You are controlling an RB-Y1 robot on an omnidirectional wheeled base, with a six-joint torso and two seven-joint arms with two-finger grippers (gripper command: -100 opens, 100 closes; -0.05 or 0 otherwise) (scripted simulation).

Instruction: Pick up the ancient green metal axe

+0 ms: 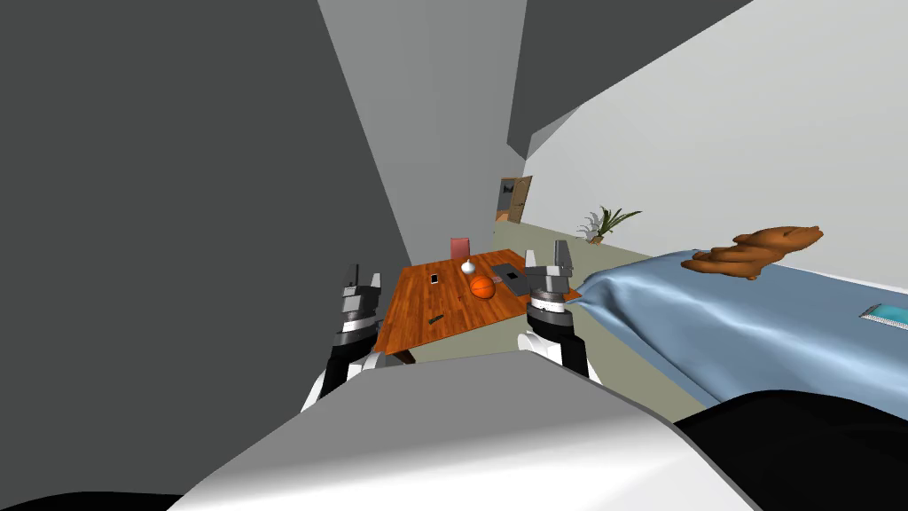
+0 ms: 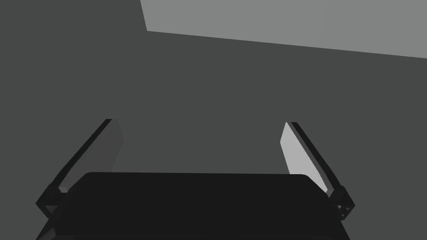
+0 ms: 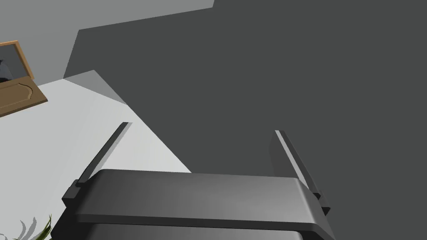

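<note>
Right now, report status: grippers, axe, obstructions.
Left gripper open, empty. Right gripper open, empty. Small dark thing, likely the axe, lies on the wooden table near its front edge, untouched. Orange ball sits farther back.

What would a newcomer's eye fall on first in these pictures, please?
Probably the reddish-brown wooden table ahead of the robot, with a bright orange ball on it. To the right, a glossy light blue bed cover spreads wide, a brown lumpy shape lying at its far edge. A small dark object near the table's near edge may be the axe, but it is too small to tell.
</note>
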